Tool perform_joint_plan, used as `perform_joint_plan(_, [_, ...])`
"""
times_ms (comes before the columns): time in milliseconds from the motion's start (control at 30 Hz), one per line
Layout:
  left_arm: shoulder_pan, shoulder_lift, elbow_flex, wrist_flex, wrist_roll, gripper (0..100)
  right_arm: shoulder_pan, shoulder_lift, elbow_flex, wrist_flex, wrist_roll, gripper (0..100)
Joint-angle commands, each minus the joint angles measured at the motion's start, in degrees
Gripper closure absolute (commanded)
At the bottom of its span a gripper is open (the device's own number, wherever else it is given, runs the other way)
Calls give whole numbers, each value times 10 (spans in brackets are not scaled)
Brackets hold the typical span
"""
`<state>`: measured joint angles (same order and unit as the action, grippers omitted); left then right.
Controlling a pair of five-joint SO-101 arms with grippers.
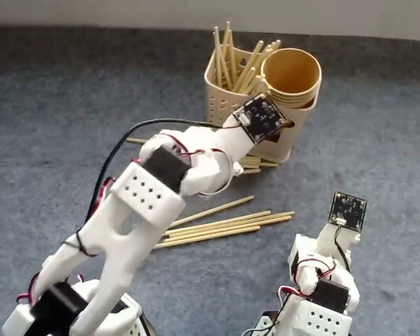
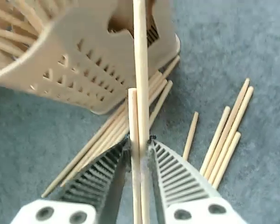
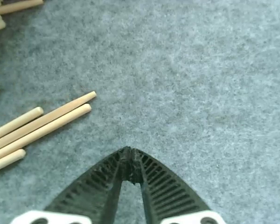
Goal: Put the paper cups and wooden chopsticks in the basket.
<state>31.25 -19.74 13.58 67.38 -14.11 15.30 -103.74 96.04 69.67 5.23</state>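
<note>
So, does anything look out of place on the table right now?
Yes: several loose chopsticks lie on the grey carpet in front of the basket, and another bunch lies flat against its base instead of standing inside.

The left gripper [image 2: 140, 140] has black plastic fingers [image 2: 102, 172] with little ridges. They look dull, not shiny, and sit on a smooth white plastic body. The right gripper [image 3: 130, 156] is made the same way. The two wooden chopsticks [image 2: 141, 70] pinched in the left gripper are pale bare wood, smooth and matt. Ahead of the left gripper, the basket [image 2: 84, 70] is cream plastic. It is smooth with a soft shine and has small slots in its wall. The paper cups [image 1: 291, 73] in it are brown paper, smooth inside. Under both grippers, the bench [image 3: 200, 70] has a grey cloth on it, fuzzy and rough like carpet.
</note>
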Motion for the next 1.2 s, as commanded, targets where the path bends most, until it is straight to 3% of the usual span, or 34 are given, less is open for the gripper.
perform_joint_plan(0, [7,-69,-9,-55,6,995,6,-3,87,3,0,993])
perform_joint_plan(467, [7,-149,-9,-268,6,995,6,-3,87,3,0,993])
perform_joint_plan(800, [7,-177,-8,-469,6,995,6,-3,87,3,0,993])
perform_joint_plan(1167, [7,-175,63,-610,6,995,6,-3,87,3,0,993])
